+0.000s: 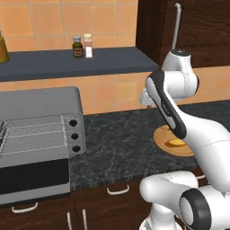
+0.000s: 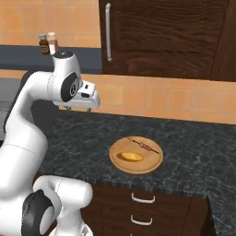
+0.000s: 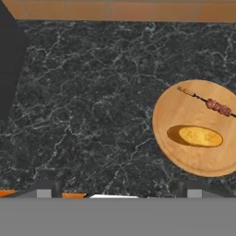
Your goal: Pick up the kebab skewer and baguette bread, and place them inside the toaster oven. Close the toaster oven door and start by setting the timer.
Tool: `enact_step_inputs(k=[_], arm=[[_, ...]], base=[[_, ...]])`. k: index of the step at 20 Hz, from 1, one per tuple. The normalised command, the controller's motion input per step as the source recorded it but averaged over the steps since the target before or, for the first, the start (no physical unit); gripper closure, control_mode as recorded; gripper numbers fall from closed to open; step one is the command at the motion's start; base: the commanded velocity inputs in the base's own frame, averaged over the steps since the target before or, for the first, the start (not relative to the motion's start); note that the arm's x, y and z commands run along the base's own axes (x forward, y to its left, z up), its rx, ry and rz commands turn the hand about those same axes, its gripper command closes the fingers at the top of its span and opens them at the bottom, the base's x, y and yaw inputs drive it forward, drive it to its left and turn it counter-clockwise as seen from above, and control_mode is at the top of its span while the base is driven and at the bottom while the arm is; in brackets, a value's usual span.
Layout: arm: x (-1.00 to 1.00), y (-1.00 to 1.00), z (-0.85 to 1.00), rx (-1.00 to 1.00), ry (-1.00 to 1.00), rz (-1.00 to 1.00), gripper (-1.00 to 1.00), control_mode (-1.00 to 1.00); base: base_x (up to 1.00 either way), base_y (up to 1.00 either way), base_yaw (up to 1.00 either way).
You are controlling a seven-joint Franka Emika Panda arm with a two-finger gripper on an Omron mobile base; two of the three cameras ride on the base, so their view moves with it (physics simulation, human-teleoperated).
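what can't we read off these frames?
- Oven: the left base view's edge cuts its left side; the door's handle can't be made out.
- Baguette: the arm covers part of it and of the plate in the left base view.
- Skewer: the hand view's right edge cuts off its tip.
- Knob markings: too small to read.

— What is getting cut off to the right of the gripper?
— The kebab skewer is running off the edge; the arm is covering part of the wooden plate.
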Motion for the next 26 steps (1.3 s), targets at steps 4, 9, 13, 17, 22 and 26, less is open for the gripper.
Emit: enact_step_inputs(k=[4,9,13,17,22,26], arm=[[0.0,0.0,0.0,0.0,0.0,0.0,-1.0,1.0],[0.0,0.0,0.0,0.0,0.0,0.0,-1.0,1.0],[0.0,0.0,0.0,0.0,0.0,0.0,-1.0,1.0],[0.0,0.0,0.0,0.0,0.0,0.0,-1.0,1.0],[0.0,0.0,0.0,0.0,0.0,0.0,-1.0,1.0],[0.0,0.0,0.0,0.0,0.0,0.0,-1.0,1.0]], base=[[0.01,0.55,0.0],[0.2,0.18,0.01],[0.29,-0.08,0.0],[0.41,-0.04,0.0],[0.43,-0.02,0.0],[0.18,0.0,0.0]])
